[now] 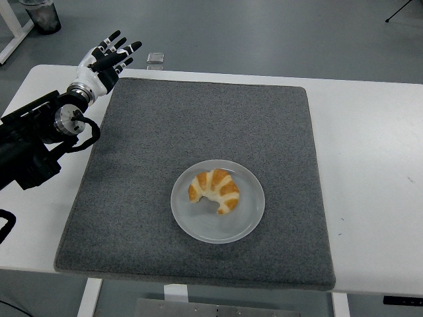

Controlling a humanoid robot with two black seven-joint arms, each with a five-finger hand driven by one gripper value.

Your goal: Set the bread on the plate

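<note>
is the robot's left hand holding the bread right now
No, the left hand is spread open at the far left corner of the table, while the bread lies on the plate.

We see a grey floor [264, 33] beyond the white table [370, 165]; a dark bin [41, 14] stands on it off the table's far left corner, a small square object [156, 60] just past the far edge
</note>
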